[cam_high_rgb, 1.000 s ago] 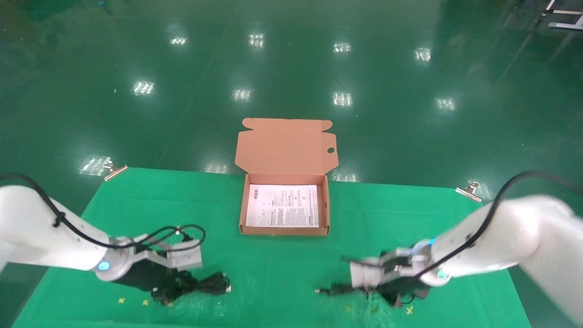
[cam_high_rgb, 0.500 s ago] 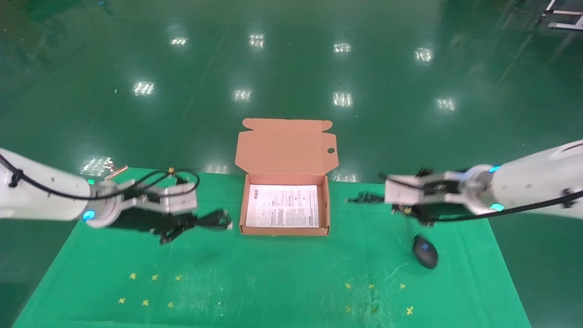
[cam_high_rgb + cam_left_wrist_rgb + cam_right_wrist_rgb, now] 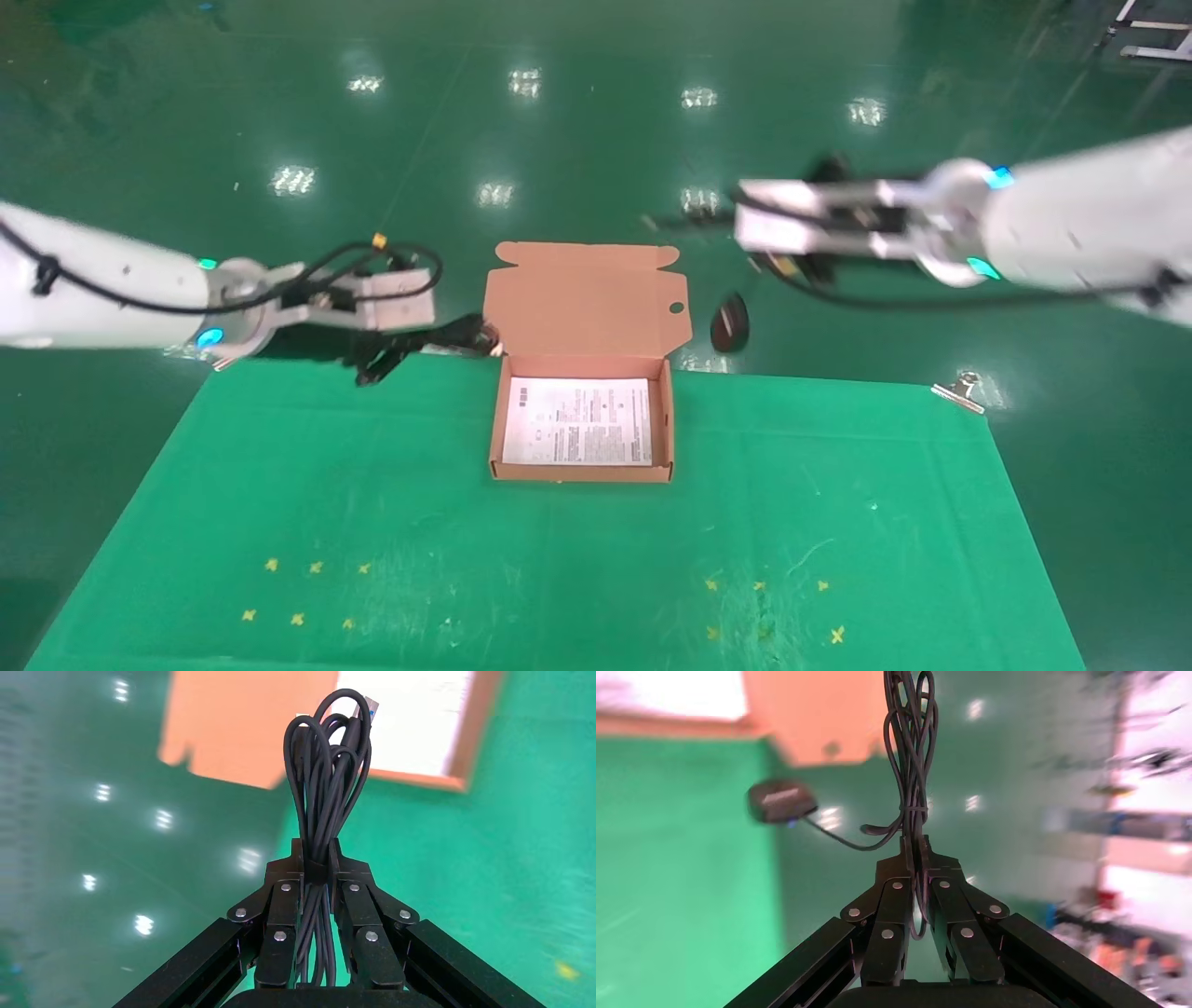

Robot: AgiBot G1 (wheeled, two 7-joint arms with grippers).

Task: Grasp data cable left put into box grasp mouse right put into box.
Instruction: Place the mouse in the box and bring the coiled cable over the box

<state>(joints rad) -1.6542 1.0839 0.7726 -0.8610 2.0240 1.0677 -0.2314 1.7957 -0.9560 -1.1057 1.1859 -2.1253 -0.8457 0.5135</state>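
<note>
Holding the data cable (image 3: 327, 776) pinched tight, the left gripper (image 3: 316, 871) hangs just left of the box (image 3: 495, 419). Right gripper (image 3: 916, 855) is clamped on the mouse cord (image 3: 909, 762), so the mouse (image 3: 729, 323) dangles beside the lid. Box floor has a printed sheet (image 3: 577, 421), print too small to read

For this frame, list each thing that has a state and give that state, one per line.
box: open, flap lid up, only the white printed sheet inside.
data cable: lifted off the table, bundled, clamped in the left gripper, beside the box.
mouse: in the air, dangling by its cord.
right gripper: shut on the mouse's cord, raised beyond the box.
left gripper: shut on the data cable.
</note>
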